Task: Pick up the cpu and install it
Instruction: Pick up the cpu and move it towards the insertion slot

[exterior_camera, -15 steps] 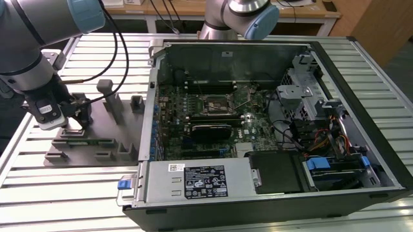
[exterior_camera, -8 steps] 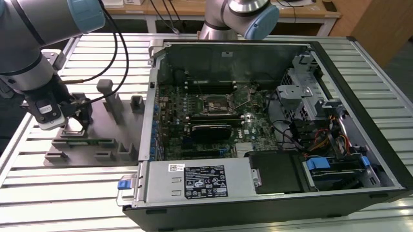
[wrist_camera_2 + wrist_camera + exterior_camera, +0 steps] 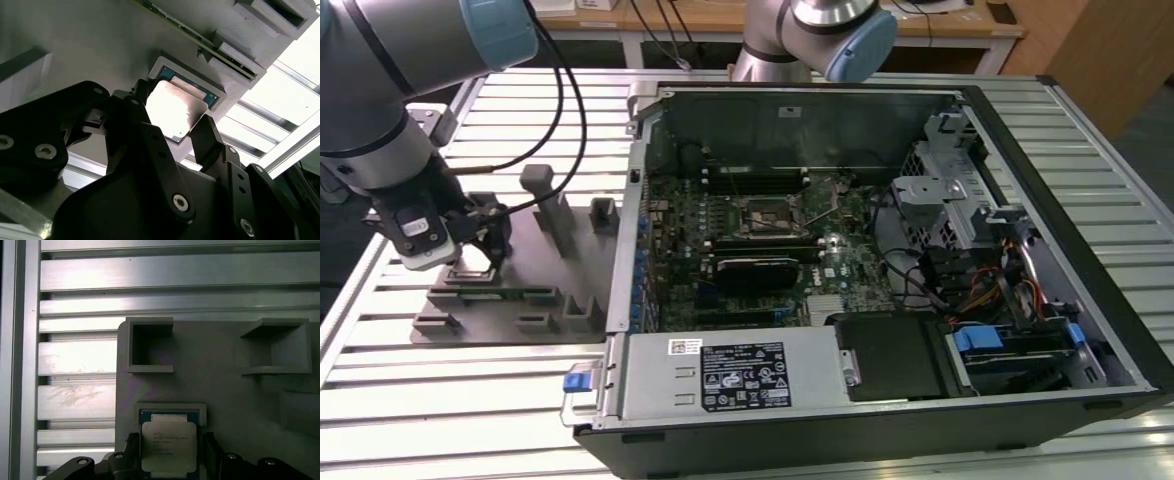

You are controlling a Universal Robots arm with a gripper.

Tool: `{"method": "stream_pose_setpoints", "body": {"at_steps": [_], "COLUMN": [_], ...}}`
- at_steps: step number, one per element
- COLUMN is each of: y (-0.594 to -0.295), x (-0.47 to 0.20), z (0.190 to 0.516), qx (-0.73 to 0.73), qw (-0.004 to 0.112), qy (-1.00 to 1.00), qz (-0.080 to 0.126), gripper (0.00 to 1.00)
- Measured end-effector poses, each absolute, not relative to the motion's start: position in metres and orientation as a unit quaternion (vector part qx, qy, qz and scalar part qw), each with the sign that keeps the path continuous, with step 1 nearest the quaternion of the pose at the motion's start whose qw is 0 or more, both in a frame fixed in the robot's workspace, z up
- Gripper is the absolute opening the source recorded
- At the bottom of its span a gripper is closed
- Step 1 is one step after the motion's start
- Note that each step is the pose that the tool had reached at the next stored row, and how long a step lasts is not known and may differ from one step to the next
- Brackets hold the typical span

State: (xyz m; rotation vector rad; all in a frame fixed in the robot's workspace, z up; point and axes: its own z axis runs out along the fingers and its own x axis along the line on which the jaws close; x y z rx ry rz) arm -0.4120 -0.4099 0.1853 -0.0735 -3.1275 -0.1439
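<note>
Exterior view: a robot arm (image 3: 387, 130) reaches down at the exterior view's left, over a slatted metal table (image 3: 454, 410). Its black gripper (image 3: 478, 255) hangs low over a grey plastic holder tray (image 3: 480, 325), which lies flat on the table just beside an open computer case (image 3: 881, 130). The case fills the middle and the exterior view's right, and inside it a green motherboard (image 3: 761, 240) faces up with a square socket (image 3: 767, 212) near its centre, well apart from the gripper. In the first wrist view, the cpu (image 3: 169, 450), a flat square chip with a pale silvery top, lies in a shallow square pocket of the tray, its darker rim showing at one edge. Two deeper square pockets (image 3: 151, 347) of the tray stand beyond it. The gripper's two dark fingers (image 3: 209, 450) stand one on each side of the chip, level with the pocket walls, spread a little wider than the chip itself. In the second wrist view the cpu sits flat in its pocket, bright with glare, directly between the two fingertips. The jaws straddle it without gripping it. Whether either pad touches the chip's edge cannot be told.
</note>
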Motion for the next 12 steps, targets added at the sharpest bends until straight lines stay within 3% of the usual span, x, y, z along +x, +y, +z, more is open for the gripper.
{"method": "stream_pose_setpoints", "body": {"at_steps": [12], "y": [-0.4099], "x": [-0.4141], "z": [0.1848], "qx": [-0.021], "qw": [0.005], "qy": [-0.999], "qz": [-0.048], "gripper": [0.61]}}
